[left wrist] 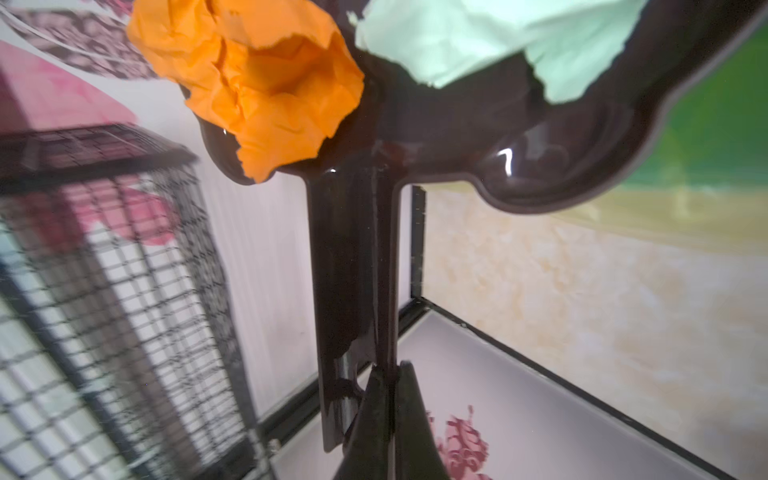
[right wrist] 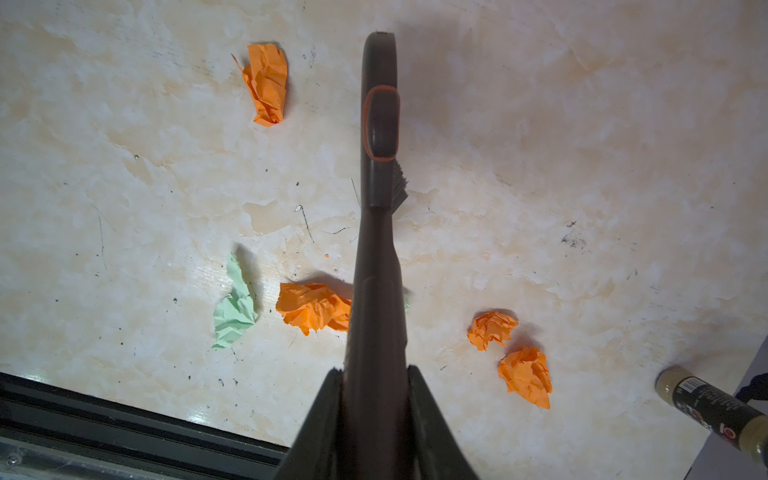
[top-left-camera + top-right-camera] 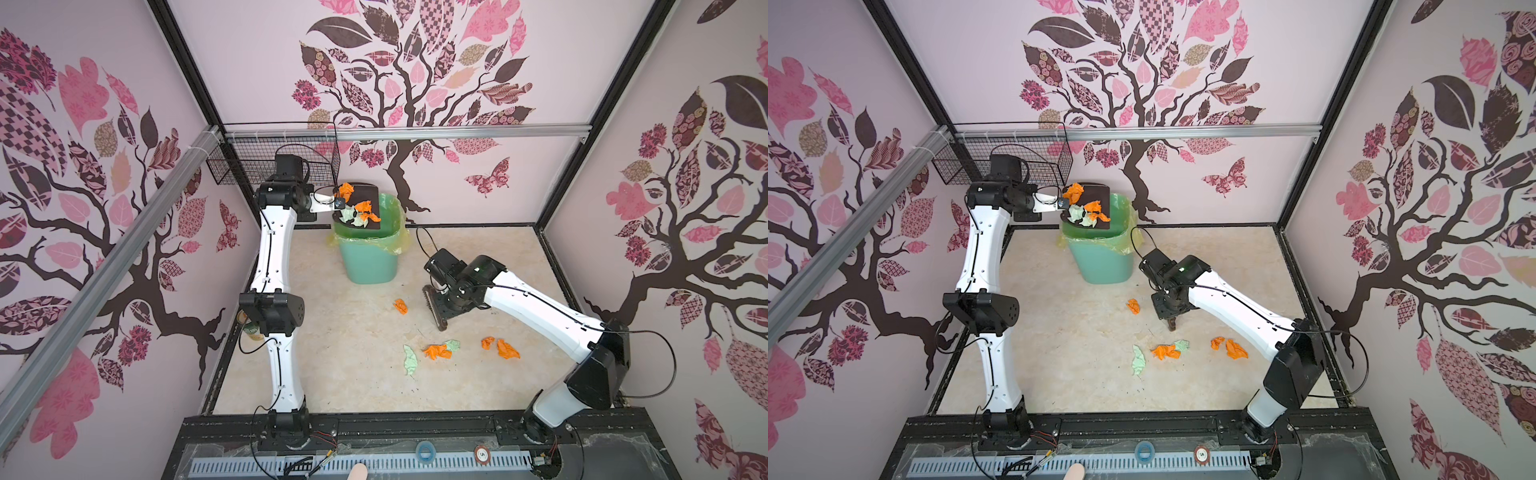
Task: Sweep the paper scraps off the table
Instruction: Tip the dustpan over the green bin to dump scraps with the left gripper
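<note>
My left gripper [image 3: 336, 202] [image 1: 390, 368] is shut on the handle of a dark brown dustpan [image 3: 370, 193] [image 1: 457, 133]. The pan is held tilted over the green bin [image 3: 368, 259], with orange and mint paper scraps [image 3: 363, 210] [image 1: 266, 83] lying in it. My right gripper [image 2: 374, 370] is shut on the handle of a dark brush [image 3: 434, 309] [image 2: 379, 124], which hangs just above the table [image 3: 332, 374]. More scraps lie on the table: an orange one [image 3: 400, 306] left of the brush, and several orange and mint ones [image 3: 437, 351] [image 2: 313, 307] nearer the front.
A yellow-green liner [image 3: 395, 232] hangs over the bin's rim. A black wire basket [image 3: 257, 162] is fixed to the back left wall beside my left arm. A can [image 3: 251, 330] stands at the table's left edge. A black rail [image 3: 374, 428] runs along the front.
</note>
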Controlling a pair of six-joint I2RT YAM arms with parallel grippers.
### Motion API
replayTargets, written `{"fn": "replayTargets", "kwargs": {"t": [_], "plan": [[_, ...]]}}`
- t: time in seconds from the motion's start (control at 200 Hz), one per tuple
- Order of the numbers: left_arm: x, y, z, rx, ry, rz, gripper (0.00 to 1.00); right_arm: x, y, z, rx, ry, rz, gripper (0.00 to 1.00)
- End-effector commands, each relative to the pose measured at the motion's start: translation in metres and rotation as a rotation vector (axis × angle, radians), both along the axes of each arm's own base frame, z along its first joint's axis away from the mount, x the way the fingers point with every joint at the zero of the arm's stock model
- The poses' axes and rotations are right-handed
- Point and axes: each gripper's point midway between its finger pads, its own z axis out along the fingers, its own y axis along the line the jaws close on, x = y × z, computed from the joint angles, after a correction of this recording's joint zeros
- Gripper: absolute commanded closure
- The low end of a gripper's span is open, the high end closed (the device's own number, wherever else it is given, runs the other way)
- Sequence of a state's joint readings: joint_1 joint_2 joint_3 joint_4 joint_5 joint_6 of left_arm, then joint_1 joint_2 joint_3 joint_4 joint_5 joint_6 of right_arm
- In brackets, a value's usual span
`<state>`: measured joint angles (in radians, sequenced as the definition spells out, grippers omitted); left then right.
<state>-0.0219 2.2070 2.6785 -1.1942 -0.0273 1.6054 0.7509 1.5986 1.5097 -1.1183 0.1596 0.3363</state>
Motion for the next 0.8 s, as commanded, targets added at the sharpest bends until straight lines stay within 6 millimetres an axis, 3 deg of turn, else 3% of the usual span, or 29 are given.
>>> {"fn": "replayTargets", "kwargs": {"t": [0.0,0.15,0.355,0.795], "plan": [[0.015,-0.011,0.041,0.068,-0.171,-0.036,1.00,-0.011,-0.001,-0.016,-0.010,0.077,0.012,1.00],[0.020,-0.015,0.062,0.138,-0.270,-0.059,1.00,-0.012,-0.002,-0.014,-0.011,0.071,0.016,1.00],[0.023,-0.006,0.065,0.249,-0.341,-0.071,1.00,-0.013,-0.002,-0.012,0.002,0.064,0.018,1.00],[0.009,-0.017,0.108,0.243,-0.505,-0.126,1.00,-0.012,-0.002,-0.007,0.011,0.056,0.014,1.00]]}}
